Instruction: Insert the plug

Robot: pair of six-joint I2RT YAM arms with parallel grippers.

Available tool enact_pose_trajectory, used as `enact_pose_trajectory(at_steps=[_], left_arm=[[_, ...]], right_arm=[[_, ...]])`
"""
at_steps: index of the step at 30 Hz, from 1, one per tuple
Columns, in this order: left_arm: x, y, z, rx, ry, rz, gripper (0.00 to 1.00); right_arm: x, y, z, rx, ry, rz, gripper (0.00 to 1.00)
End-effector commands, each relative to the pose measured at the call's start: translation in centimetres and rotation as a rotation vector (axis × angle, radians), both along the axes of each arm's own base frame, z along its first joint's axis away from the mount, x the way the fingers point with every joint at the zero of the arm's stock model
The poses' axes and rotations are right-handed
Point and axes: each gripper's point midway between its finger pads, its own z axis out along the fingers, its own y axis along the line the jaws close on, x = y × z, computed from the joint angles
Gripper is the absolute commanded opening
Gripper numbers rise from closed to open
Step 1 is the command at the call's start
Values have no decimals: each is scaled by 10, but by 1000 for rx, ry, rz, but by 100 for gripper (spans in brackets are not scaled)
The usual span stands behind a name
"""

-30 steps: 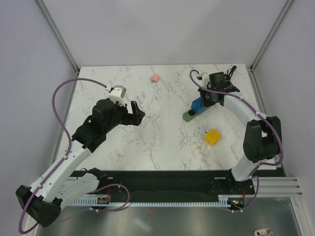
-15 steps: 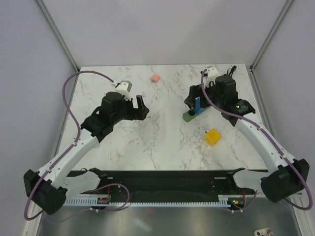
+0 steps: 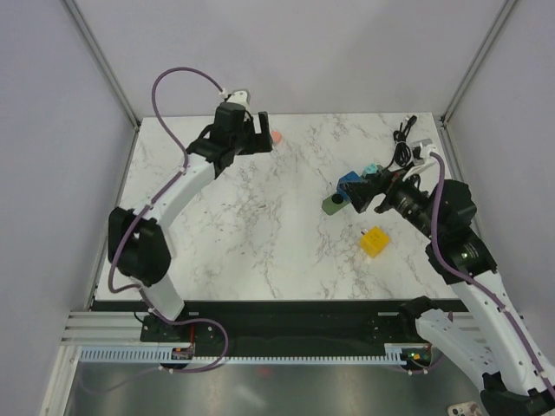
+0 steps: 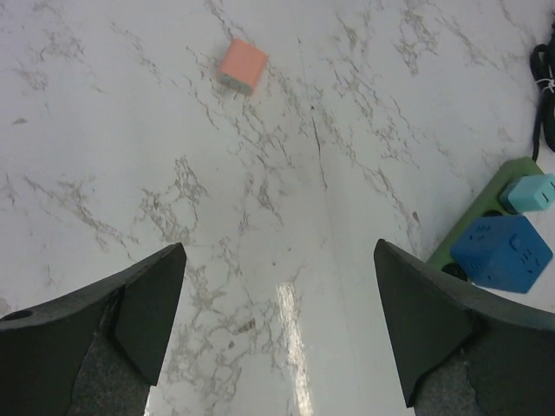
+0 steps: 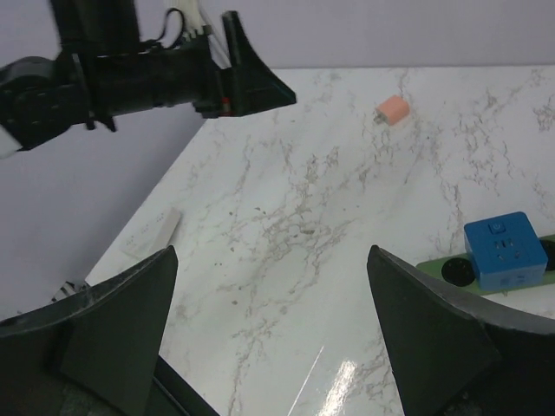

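1. Left pincer (image 3: 260, 132) (image 4: 277, 250) wide open, holding nothing, up over the far side of the white, grey-veined tabletop (image 3: 260, 234).
2. Pink plug (image 3: 275, 137) (image 4: 242, 66) lying flat on the tabletop near the far edge, just beside the left pincer in the top view and out in front of it in the left wrist view. Not touched by either finger.
3. Right pincer (image 3: 375, 192) (image 5: 270, 253) wide open too, gripping nothing, just to the right of the blue plug (image 3: 349, 185) (image 5: 506, 250).
4. Blue plug sitting on top of the green power strip (image 3: 333, 204) (image 4: 481, 201), square face up, free of both pincers.
5. Teal plug (image 3: 370, 170) (image 4: 529, 192) on the same strip, right next to the blue one, on the far side of it.
6. Round dark holes showing on the bare near end of the strip.
7. Small marks and little holes on the face of the blue plug, too tiny to read.
8. Yellow plug (image 3: 375, 242) alone on the tabletop, near the strip but apart from it, closer to the robot.
9. Black cable (image 3: 401, 143) (image 4: 545, 95) bunched up by the far right corner.
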Motion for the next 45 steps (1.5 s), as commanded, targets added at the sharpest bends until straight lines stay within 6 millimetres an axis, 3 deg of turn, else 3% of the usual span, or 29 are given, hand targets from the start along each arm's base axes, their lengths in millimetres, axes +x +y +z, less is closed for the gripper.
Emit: enact_pose_trajectory(at_steps=[1,2,3,4,5,6,12,15,17,21,26,36,45], left_arm=[[50,-8,5,71,-72,0,96],[64,-12,-27,127,-24,-18,96],[77,-15,-21,144,-30,-24,96],[87,-14,-29,191,-25,-25,95],[99,-16,-68,238,37,-24,95],[113,-20,-54,240,2,-14,94],[153,-20,-115,328,53,0,94],[165,-18,-127,382,38,-8,94],[170,-18,-147,416,52,-25,94],[181,-23,-152,440,11,-66,94],[186,-36,-171,439,-5,-149,88],[195,-39,-162,406,-53,-189,78],[184,-57,-165,345,-35,-307,65]], right_arm=[[-11,-5,28,60,-100,-13,98],[-11,-7,26,61,-101,-22,98],[-12,-10,28,68,-109,-35,98],[-13,-10,26,73,-104,-39,98],[-13,-11,27,79,-108,-39,98],[-15,-9,28,86,-111,-28,98],[-16,6,29,59,-116,26,98],[-16,7,31,58,-121,30,98],[-17,7,33,64,-122,30,98],[-21,8,38,69,-132,40,98],[-24,10,41,67,-137,52,98],[-31,6,51,57,-158,42,98],[-40,1,64,55,-179,36,98]])
